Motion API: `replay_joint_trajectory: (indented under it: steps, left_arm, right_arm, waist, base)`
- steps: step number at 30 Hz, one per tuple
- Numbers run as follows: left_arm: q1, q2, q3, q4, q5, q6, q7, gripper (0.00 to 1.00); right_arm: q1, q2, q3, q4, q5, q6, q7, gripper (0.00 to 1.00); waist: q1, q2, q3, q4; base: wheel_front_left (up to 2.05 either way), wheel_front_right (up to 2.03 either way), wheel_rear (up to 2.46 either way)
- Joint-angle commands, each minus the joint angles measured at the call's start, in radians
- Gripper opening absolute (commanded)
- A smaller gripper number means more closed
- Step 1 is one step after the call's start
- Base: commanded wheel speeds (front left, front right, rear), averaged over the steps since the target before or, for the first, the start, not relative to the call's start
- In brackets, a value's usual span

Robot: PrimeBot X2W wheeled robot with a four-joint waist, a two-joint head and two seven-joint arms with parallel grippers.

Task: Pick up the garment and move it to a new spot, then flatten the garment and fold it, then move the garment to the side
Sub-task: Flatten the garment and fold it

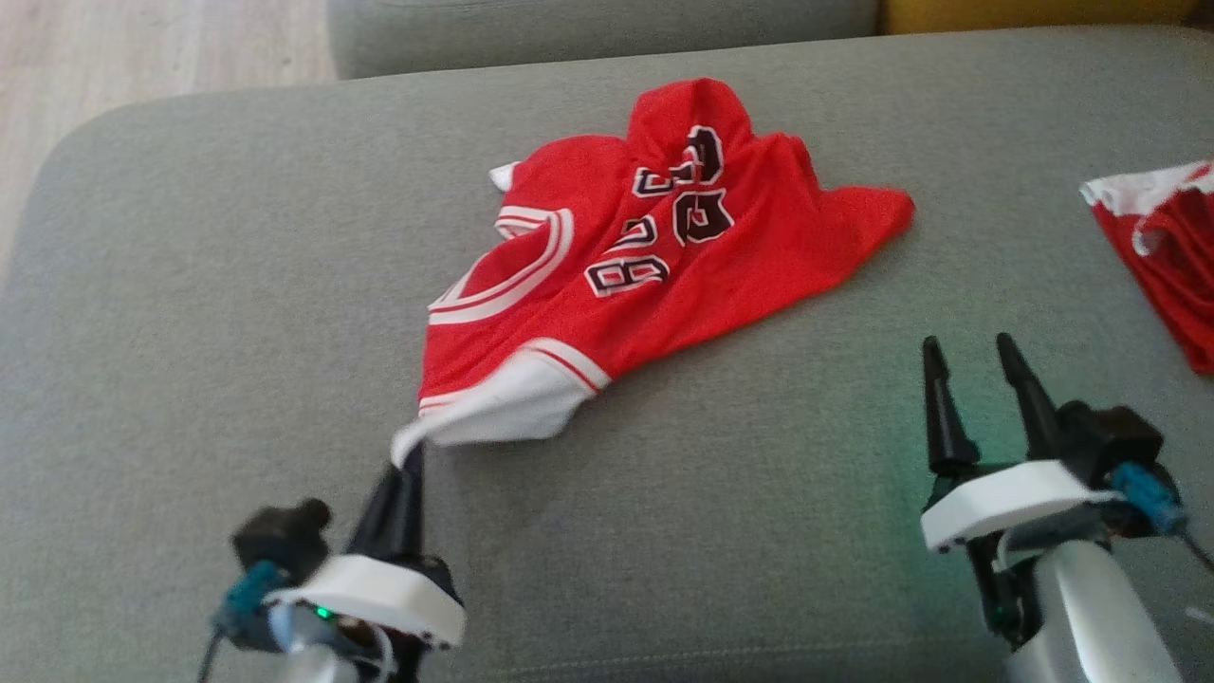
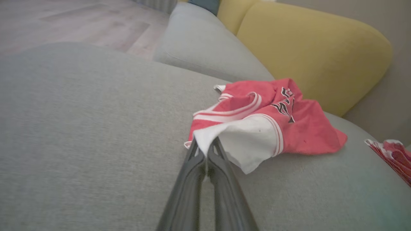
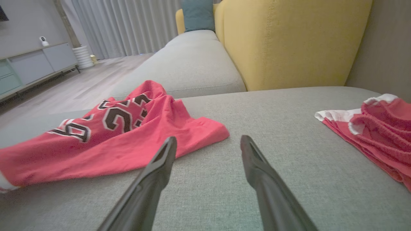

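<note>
- Clamped together, the left tool pinches the white corner of a red jersey, its two dark fingers pressed tight on the cloth at the lower left of the head view.
- Drawn to a narrow point at the fingertips, the corner widens into a white band edged with thin red and white stripes.
- The jersey lies crumpled on a grey sofa seat, spreading from the grip up toward the middle of the seat, with black-and-white numerals facing up and a white-trimmed opening on its left side.
- The right tool stands at the lower right of the head view with its fingers spread apart and nothing between them, over bare seat and clear of the jersey's nearest edge.
- A second red-and-white garment lies bunched at the seat's far right edge, well apart from the jersey.
- Beyond the seat are another grey cushion, a yellow backrest and a pale wooden floor.
</note>
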Motion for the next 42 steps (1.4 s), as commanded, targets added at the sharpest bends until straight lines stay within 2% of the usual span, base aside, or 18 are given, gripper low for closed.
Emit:
replay_joint_trajectory:
  steps: [1, 5, 6, 11, 20, 28, 30, 32, 33, 37, 42]
  left_arm:
    - [0.008, 0.011, 0.064, -0.072, -0.008, 0.013, -0.013, 0.00]
    - [0.034, 0.018, 0.101, -0.139, -0.012, 0.021, -0.013, 0.00]
    - [0.046, 0.021, 0.113, -0.163, -0.013, 0.022, -0.013, 0.00]
    - [0.055, 0.018, 0.111, -0.185, -0.008, 0.021, -0.014, 0.00]
    - [0.028, 0.008, 0.089, -0.186, 0.000, 0.017, -0.014, 0.00]
    - [0.012, 0.002, 0.084, -0.179, 0.006, 0.011, -0.014, 0.00]
    - [0.011, 0.001, 0.084, -0.176, 0.007, 0.010, -0.014, 0.00]
    - [0.010, 0.000, 0.085, -0.173, 0.007, 0.009, -0.014, 0.00]
    - [0.010, -0.001, 0.086, -0.172, 0.007, 0.009, -0.014, 0.00]
    - [0.009, -0.002, 0.093, -0.177, 0.010, 0.006, -0.014, 0.00]
    - [0.001, -0.003, 0.105, -0.208, 0.008, -0.008, -0.014, 0.00]
  right_arm:
    - [-0.058, 0.000, 0.005, -0.018, -0.020, 0.007, 0.017, 1.00]
    - [-0.091, 0.000, -0.016, 0.015, -0.033, 0.007, 0.065, 1.00]
    - [-0.115, 0.000, -0.015, 0.050, -0.027, 0.007, 0.101, 1.00]
    - [-0.204, -0.005, -0.033, 0.171, -0.062, 0.007, 0.146, 1.00]
    - [-0.371, -0.054, -0.073, 0.428, -0.147, 0.007, 0.170, 1.00]
    - [-0.469, -0.053, -0.028, 0.603, -0.134, 0.007, 0.191, 0.98]
    - [-0.485, -0.049, -0.004, 0.634, -0.115, 0.007, 0.195, 0.48]
    - [-0.495, -0.047, 0.024, 0.662, -0.096, 0.007, 0.205, 0.22]
    - [-0.499, -0.046, 0.037, 0.674, -0.084, 0.007, 0.211, 0.00]
    - [-0.510, -0.050, 0.090, 0.693, -0.037, 0.007, 0.208, 0.00]
    - [-0.512, -0.056, 0.150, 0.653, 0.050, 0.007, 0.155, 0.00]
  waist:
    - [0.0000, -0.0001, 0.003, 0.023]
    - [0.0000, -0.0001, 0.009, 0.044]
    - [0.0000, -0.0001, 0.016, 0.057]
    - [0.0000, -0.0001, 0.039, 0.078]
    - [0.0000, -0.0001, 0.088, 0.119]
    - [0.0000, -0.0001, 0.112, 0.134]
    - [0.0000, -0.0001, 0.111, 0.134]
    - [0.0000, -0.0001, 0.107, 0.133]
    - [0.0000, -0.0001, 0.105, 0.132]
    - [0.0000, -0.0001, 0.090, 0.121]
    - [0.0000, -0.0001, 0.053, 0.096]
  base:
    - [0.00, 0.00, 0.00]
    - [0.00, 0.00, 0.00]
    - [0.00, 0.00, 0.00]
    - [0.00, 0.00, 0.00]
    - [0.00, 0.00, 0.00]
    - [0.00, 0.00, 0.00]
    - [0.00, 0.00, 0.00]
    - [0.00, 0.00, 0.00]
    - [0.00, 0.00, 0.00]
    - [0.00, 0.00, 0.00]
    - [0.00, 0.00, 0.00]
